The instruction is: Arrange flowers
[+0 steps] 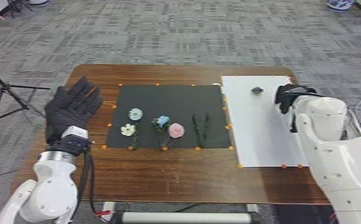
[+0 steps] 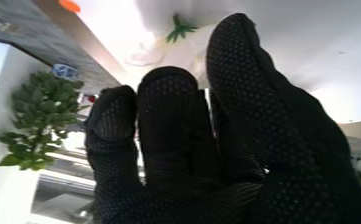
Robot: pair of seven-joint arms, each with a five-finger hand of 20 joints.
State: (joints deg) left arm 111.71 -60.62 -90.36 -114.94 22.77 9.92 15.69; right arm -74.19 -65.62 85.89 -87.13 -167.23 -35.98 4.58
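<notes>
1. Head view: brown wooden table [image 1: 185, 182], standing on a grey patterned carpet [image 1: 185, 35], both robot arms reaching in over it.
2. Black sheet [image 1: 163, 95], left of the white one, orange dots along its edges.
3. Flowers on the black sheet, four blooms: pale blue one [image 1: 136, 114] at the left; white one [image 1: 128, 130] just nearer the robot; blue one [image 1: 163, 120] towards the middle; pink one [image 1: 176, 131] beside it, to the right and nearer the robot.
4. Dark green stems [image 1: 199, 132], a slim pair, right of the pink bloom on the same sheet.
5. White sheet [image 1: 261, 135], right side of the table; one small dark piece [image 1: 257, 90] on its far part.
6. Left hand [image 1: 68, 110], black glove, left of the black sheet; fingers straight, slightly apart.
7. Right hand [image 1: 289, 96], black glove, by the white sheet's right edge, to the right of the small dark piece. Right wrist view: fingers straight, close together with narrow gaps.
8. Green leafy bit [image 2: 180, 28], same wrist view, beyond the fingers, with blurred pale shapes beside it.
</notes>
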